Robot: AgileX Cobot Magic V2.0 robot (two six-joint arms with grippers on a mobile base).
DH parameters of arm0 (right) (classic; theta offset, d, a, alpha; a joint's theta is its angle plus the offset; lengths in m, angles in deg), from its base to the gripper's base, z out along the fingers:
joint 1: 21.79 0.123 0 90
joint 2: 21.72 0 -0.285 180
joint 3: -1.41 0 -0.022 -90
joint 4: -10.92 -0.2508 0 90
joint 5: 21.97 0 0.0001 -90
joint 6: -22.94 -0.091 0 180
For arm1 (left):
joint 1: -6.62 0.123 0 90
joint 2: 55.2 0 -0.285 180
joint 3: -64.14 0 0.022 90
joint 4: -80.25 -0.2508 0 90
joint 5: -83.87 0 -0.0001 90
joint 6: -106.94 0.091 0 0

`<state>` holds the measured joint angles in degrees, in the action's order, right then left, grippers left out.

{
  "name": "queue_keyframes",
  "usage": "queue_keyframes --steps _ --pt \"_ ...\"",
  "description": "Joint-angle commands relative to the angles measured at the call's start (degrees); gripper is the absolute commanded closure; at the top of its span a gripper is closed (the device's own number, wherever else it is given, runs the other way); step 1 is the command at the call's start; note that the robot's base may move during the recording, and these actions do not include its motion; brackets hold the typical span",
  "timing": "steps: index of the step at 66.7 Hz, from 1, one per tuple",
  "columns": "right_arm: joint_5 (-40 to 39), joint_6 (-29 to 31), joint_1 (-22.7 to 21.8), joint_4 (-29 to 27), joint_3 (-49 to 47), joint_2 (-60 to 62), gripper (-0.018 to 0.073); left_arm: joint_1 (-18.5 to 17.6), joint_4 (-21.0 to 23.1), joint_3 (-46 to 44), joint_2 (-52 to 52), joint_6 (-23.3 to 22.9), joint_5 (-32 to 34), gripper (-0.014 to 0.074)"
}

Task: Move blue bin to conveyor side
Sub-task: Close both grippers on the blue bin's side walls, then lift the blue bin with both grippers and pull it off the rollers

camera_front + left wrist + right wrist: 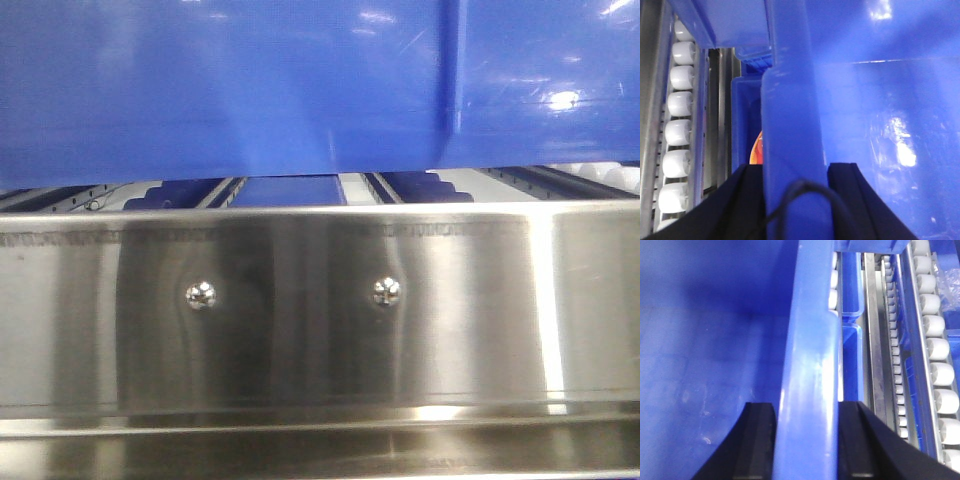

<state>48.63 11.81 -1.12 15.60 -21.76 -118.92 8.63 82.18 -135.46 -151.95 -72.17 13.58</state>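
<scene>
My left fingers (852, 195) and right fingers (757, 440) clench the blue bin (250, 90) rim — uneven lifting could snag it on the steel rail (320, 330).

The left gripper (796, 172) grips the blue bin (880, 100) by its rim, 1 finger each side; white rollers (679, 132) line the left.

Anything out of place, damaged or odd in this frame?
No damage or spill; left gripper and right gripper grip the blue bin rim squarely. Only oddity: an unidentifiable orange patch beside the rim, left wrist view.
</scene>
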Motion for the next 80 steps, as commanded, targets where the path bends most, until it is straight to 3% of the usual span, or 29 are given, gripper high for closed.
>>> queue_keyframes --steps 1,23,33,54,80 --pt "-0.63 0.46 0.04 -0.23 -0.43 0.69 0.0635 -0.03 0.33 -0.31 0.85 0.14 0.33 0.0601" --pt "-0.63 0.46 0.04 -0.23 -0.43 6.90 0.0635 -0.03 0.33 -0.31 9.58 0.14 0.65 0.0613" --pt "-0.63 0.46 0.04 -0.13 0.42 11.58 0.0635 -0.03 0.33 2.38 16.04 0.14 3.74 0.0613" --pt "-4.10 1.04 0.04 -0.03 10.63 24.07 0.0635 -0.03 0.33 17.59 33.16 0.14 15.52 0.0613" --pt "-10.22 1.13 0.04 -0.03 13.71 35.54 0.0635 -0.03 2.41 21.41 41.57 0.14 19.09 0.0613"
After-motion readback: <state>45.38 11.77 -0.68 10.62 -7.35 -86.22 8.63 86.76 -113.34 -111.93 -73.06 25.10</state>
